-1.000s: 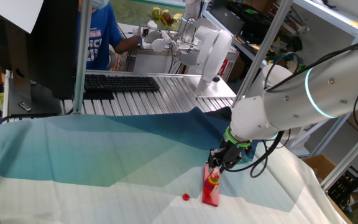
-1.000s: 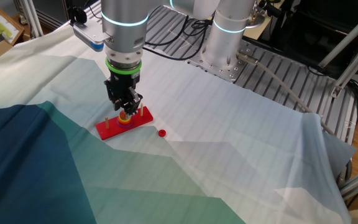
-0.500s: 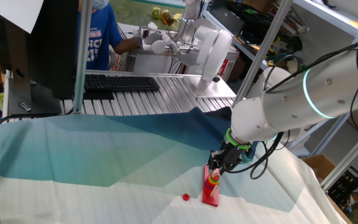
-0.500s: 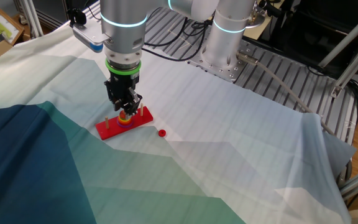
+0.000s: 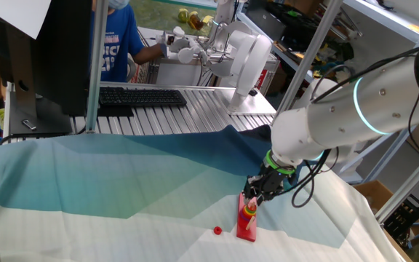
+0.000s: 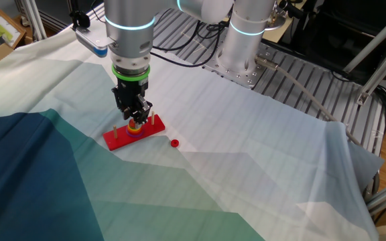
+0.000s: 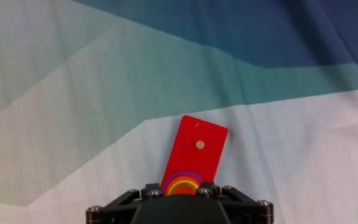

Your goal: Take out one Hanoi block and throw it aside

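A red Hanoi base with pegs lies on the cloth; it also shows in both fixed views and the hand view. A stack of coloured Hanoi blocks sits on its middle peg and shows as rainbow rings in the hand view. My gripper stands straight down on the stack, its fingers partly open around the top block. It also shows in both fixed views. The fingertips are hidden in the hand view. A small red block lies loose on the cloth beside the base.
The table is covered by a blue-green and white cloth. A second robot base stands on the slatted metal top at the back. A keyboard and a person are beyond the far edge.
The gripper stays on the stack. Only the upper arm has shifted slightly.
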Action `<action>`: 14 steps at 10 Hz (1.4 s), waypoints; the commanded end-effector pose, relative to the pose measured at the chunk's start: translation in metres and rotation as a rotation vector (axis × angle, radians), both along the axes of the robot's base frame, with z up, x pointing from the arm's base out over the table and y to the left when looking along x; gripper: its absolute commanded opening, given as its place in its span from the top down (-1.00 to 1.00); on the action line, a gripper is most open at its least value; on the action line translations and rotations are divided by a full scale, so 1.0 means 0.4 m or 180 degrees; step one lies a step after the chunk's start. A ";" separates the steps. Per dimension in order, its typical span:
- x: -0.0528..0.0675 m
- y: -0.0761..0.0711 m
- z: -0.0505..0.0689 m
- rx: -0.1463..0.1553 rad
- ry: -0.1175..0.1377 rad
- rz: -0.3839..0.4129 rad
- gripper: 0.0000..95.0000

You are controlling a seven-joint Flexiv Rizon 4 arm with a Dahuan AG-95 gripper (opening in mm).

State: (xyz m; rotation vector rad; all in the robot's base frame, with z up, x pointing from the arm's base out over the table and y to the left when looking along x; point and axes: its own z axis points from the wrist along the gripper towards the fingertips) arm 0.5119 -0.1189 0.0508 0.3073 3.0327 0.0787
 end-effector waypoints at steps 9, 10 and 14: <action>-0.007 -0.004 -0.003 -0.0037 -0.0011 0.0060 0.20; -0.007 -0.004 -0.003 -0.0040 -0.0012 0.0084 0.20; -0.007 -0.005 -0.004 -0.0039 -0.0011 0.0130 0.60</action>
